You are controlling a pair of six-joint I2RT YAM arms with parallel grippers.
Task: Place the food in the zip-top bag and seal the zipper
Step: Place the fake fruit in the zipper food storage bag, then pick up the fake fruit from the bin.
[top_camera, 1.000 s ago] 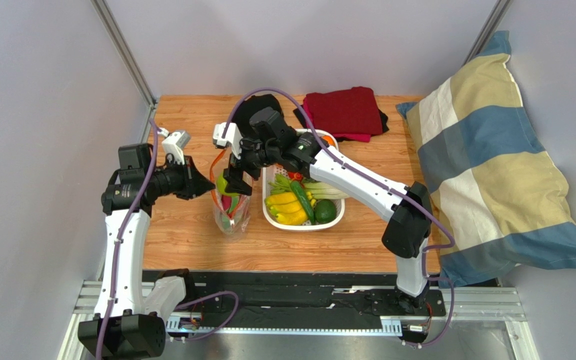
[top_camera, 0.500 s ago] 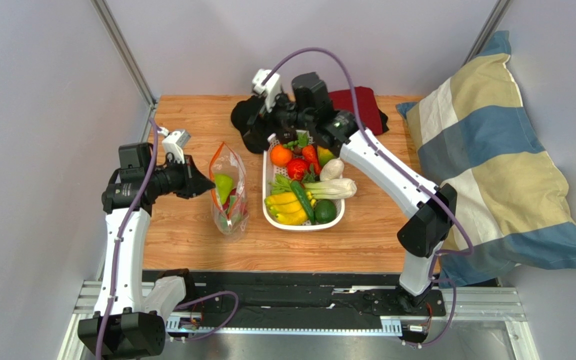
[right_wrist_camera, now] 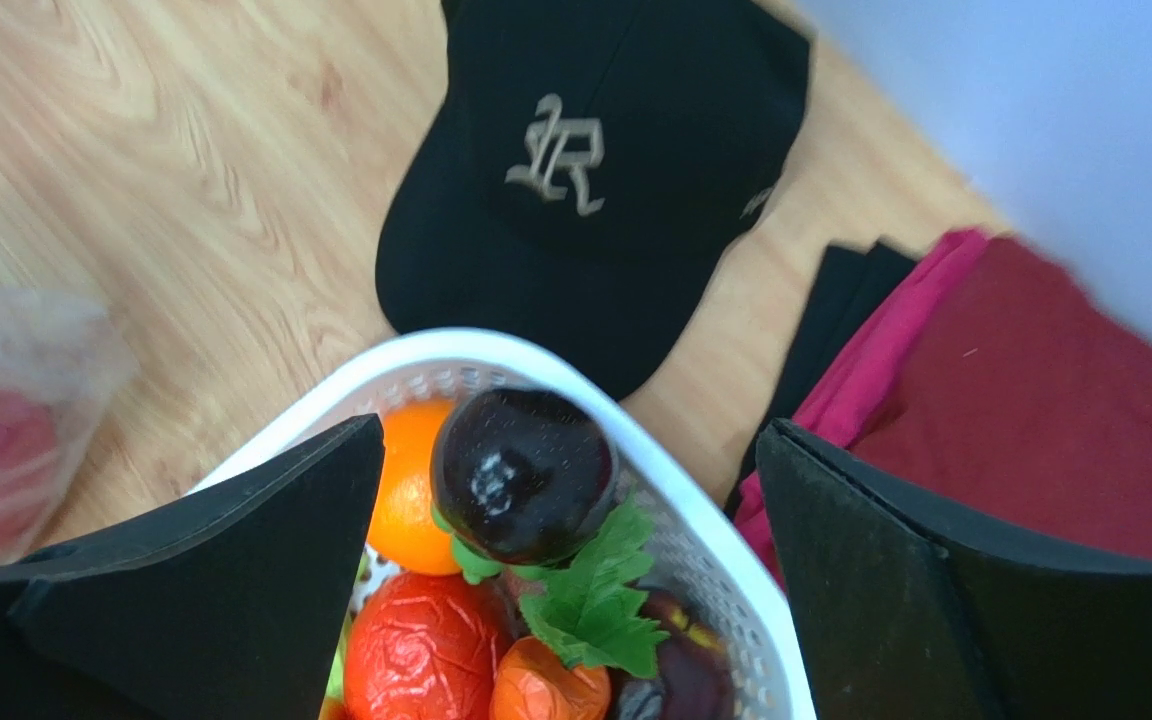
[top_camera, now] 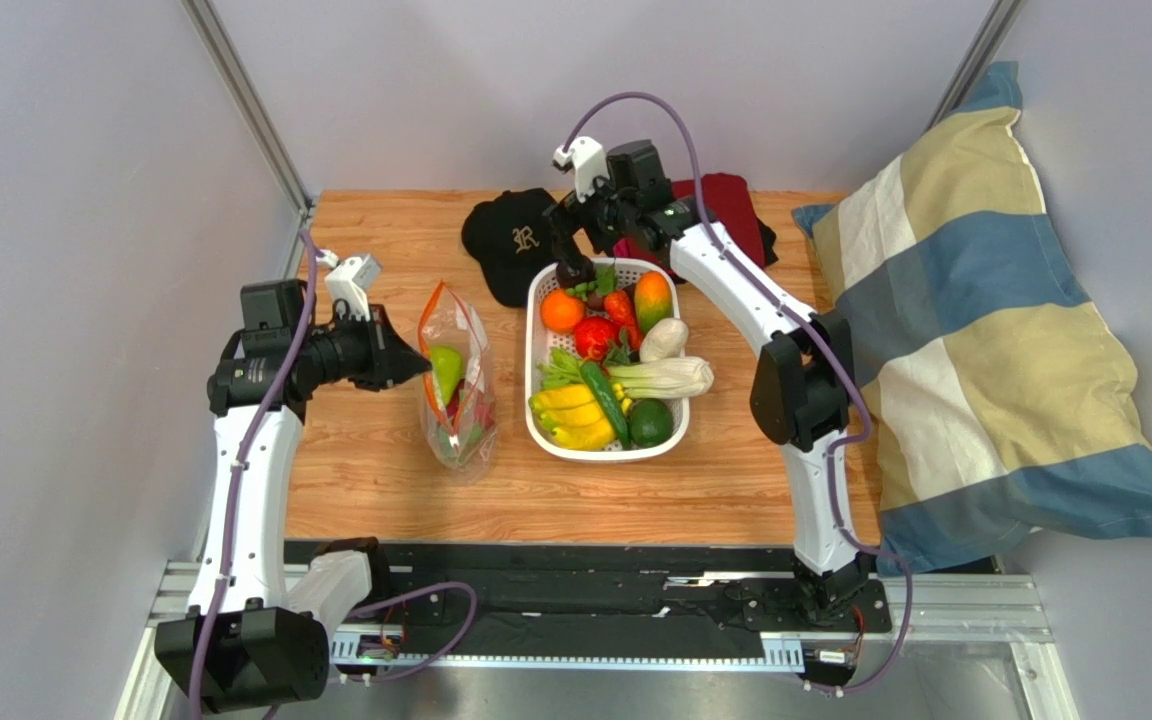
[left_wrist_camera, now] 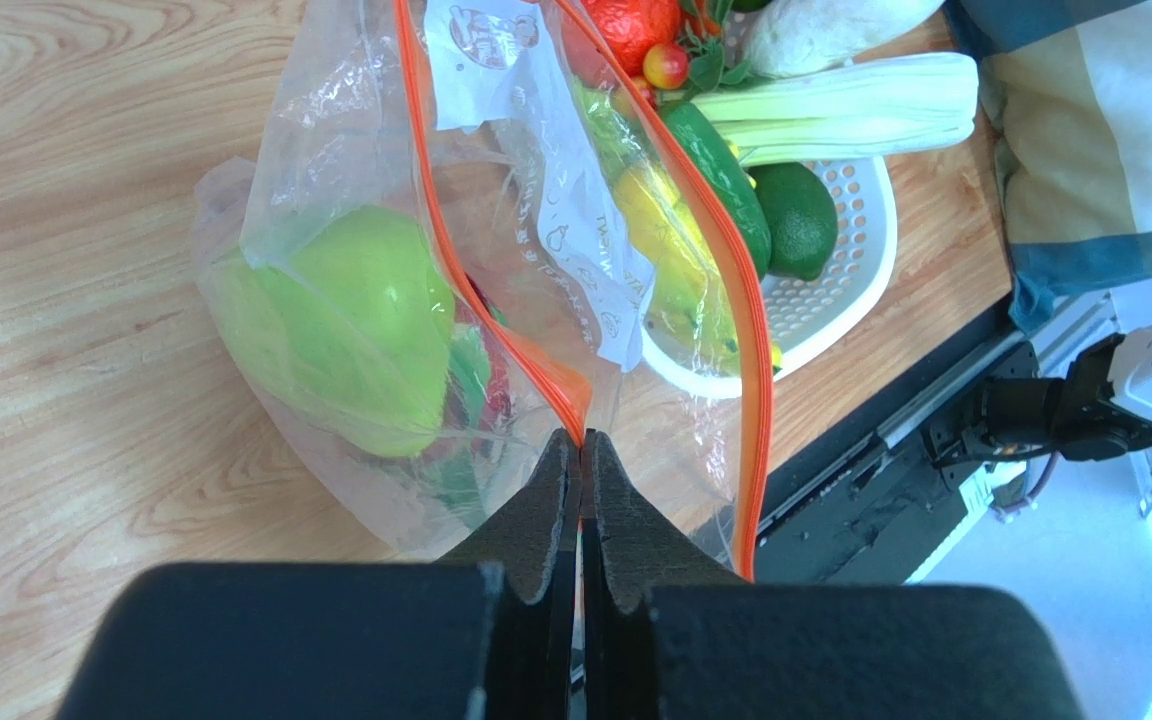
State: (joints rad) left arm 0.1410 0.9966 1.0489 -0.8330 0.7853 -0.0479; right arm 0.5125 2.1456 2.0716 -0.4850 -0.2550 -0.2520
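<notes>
**One pinched, one wide open**

The left fingers (left_wrist_camera: 545,518) squeezed the zipper (left_wrist_camera: 567,408) of the zip-top bag (left_wrist_camera: 537,225) on the worktop (top_camera: 387,480), with a green fruit (left_wrist_camera: 334,323) inside. The right fingers (right_wrist_camera: 237,555) gaped wide and empty over a dark fruit (right_wrist_camera: 519,468) in the basket (right_wrist_camera: 717,600). Things deeper in the bag were hard to make out.

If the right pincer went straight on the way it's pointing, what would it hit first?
Probably the small dark fruit at the white basket's far end: it lies centred just ahead of the open right pincer, though depth is hard to judge.

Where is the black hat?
In the top view, the black hat lies at the table's far side, just left of the white basket's far end.
</notes>
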